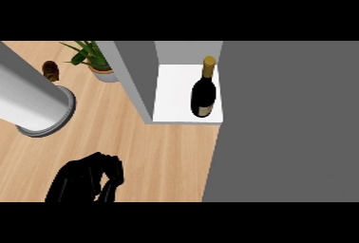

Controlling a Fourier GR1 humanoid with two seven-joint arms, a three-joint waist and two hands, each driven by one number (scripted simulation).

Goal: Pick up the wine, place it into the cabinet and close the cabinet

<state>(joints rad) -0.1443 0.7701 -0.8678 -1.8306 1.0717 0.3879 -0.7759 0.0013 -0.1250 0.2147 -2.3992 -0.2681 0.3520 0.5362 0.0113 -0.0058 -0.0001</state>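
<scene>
The wine bottle already stands inside the cabinet, so with the left hand curled on nothing, the grey door should swing shut slowly, clear of the bottle.

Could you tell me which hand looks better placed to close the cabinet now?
Only the left hand is visible, low on the counter. The wine already stands inside the cabinet; the right hand isn't visible.
</scene>
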